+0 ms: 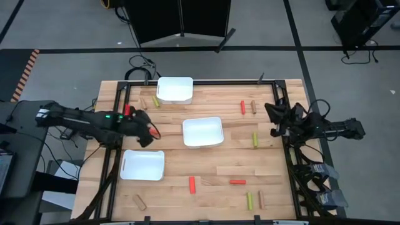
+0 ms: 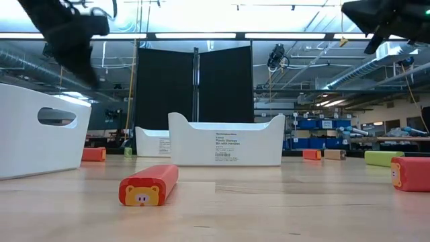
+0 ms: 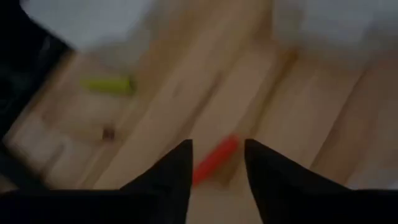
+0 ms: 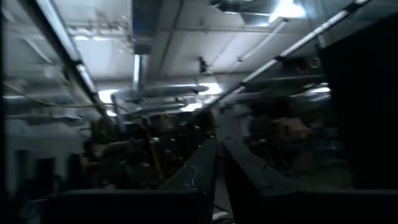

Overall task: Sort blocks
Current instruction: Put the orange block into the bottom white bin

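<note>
On the wooden worktop [image 1: 206, 162] three white trays are the biggest things: one at the far edge [image 1: 174, 90], one in the middle [image 1: 202, 132], and one toward the near left [image 1: 142, 165]. In the low view the middle tray [image 2: 225, 140] stands broadside with a printed label on its wall, and a larger tray wall with a handle slot [image 2: 41, 134] fills the left.

The left arm reaches in from the left side of the worktop, and the left gripper [image 1: 149, 133] hangs between the far tray and the near-left tray, just left of the middle one. In its wrist view the two dark fingers [image 3: 171, 174] stand spread apart, nothing pinched between them; a red block [image 3: 214, 159] shows in the gap, lying on the wood beneath. The right gripper [image 1: 273, 120] waits over the right edge of the worktop, its fingers [image 4: 202, 163] pressed nearly together on nothing.

The blocks lie scattered, none in a tray. Near the far tray are a tan one [image 1: 143, 102] and a yellow-green one [image 1: 156, 101]. At far right a red block [image 1: 242, 107] lies beside a tan one [image 1: 253, 107], with a yellow-green one [image 1: 255, 140] nearer. Along the near side are two red blocks [image 1: 192, 184] [image 1: 237, 182], a tan one at left [image 1: 139, 201], and a yellow-green [image 1: 249, 200] and tan [image 1: 260, 199] pair
</note>
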